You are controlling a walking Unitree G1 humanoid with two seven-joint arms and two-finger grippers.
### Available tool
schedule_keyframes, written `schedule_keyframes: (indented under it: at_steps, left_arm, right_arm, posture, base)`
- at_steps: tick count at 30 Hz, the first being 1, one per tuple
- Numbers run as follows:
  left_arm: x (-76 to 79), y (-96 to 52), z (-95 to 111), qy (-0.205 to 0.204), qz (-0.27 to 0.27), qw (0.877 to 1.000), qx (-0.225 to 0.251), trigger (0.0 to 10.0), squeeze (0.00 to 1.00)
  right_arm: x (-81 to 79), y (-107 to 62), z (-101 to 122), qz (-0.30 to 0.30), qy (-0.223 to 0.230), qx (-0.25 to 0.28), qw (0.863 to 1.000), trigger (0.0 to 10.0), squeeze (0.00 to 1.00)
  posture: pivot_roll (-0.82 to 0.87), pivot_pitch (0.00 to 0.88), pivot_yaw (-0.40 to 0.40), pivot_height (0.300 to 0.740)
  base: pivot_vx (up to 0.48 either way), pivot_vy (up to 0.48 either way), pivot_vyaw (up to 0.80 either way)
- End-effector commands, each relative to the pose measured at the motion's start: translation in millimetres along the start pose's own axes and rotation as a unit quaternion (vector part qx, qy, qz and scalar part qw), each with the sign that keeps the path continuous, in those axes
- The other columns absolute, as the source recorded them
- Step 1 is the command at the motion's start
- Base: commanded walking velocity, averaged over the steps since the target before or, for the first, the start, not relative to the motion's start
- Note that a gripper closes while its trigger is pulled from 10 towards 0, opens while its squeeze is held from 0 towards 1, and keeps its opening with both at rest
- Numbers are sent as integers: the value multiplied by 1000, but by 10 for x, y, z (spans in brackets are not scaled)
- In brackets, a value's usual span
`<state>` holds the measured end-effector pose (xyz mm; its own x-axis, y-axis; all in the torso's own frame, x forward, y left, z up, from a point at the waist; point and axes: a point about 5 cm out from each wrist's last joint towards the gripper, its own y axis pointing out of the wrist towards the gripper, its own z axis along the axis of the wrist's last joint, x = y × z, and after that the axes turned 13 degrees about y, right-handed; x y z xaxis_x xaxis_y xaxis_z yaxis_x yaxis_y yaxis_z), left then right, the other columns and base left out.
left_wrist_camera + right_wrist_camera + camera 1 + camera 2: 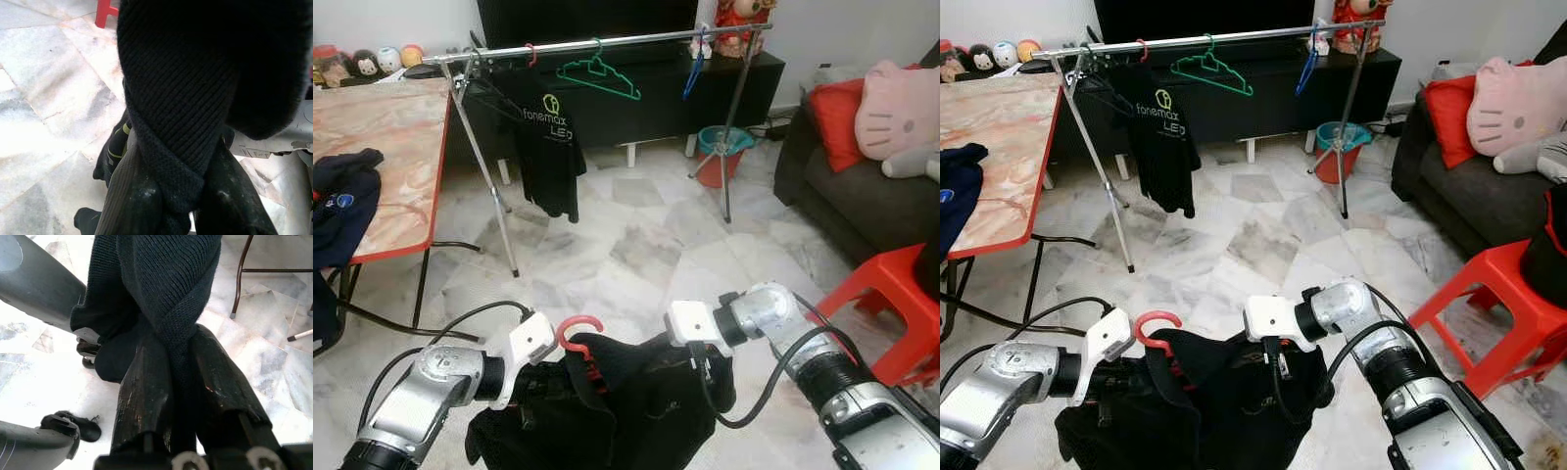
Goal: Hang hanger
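Down low in front of the robot, both grippers are clamped onto a black garment [626, 401] that's draped on a red hanger [578, 331], its hook poking up between the arms. Left gripper [178, 196] pinches a fold of the knit fabric, and the right gripper [183, 382] does the same on the other side. Further back across the marble floor stands the clothes rack [607, 44], with a black t-shirt [548, 147] and a green hanger [599, 76] on its rail.

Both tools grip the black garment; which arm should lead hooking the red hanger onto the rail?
Left, probably. The left tool grips the garment right beside the hanger hook, so it steers it. The right tool holds the far shoulder. The rail lies ahead.
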<state>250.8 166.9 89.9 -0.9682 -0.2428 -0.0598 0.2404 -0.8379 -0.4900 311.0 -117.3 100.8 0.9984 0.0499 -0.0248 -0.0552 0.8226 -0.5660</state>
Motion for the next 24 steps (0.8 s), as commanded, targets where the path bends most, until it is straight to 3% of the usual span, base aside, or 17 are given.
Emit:
schedule_keyframes:
  at_steps: [1,5,6,24]
  left_arm:
    - [-50,-15,79,4,15,1000,19,0,0]
    - [-47,-10,79,4,15,1000,20,0,0]
    - [-47,-10,79,4,16,1000,21,0,0]
    - [-89,-10,15,8,33,999,0,0,0]
  right_arm:
    - [21,39,81,6,-12,7,1000,10000,0]
    - [19,57,70,8,-4,9,1000,10000,0]
    - [17,61,71,12,4,11,1000,10000,996]
    - [22,-22,107,31,-1,-4,1000,10000,1000]
  posture:
    - [126,0,-37,740]
    - [129,0,-38,740]
    - [129,0,-38,740]
    - [119,0,-29,740]
  base:
    - [0,0,0]
    - [0,0,0]
    - [0,0,0]
    - [0,0,0]
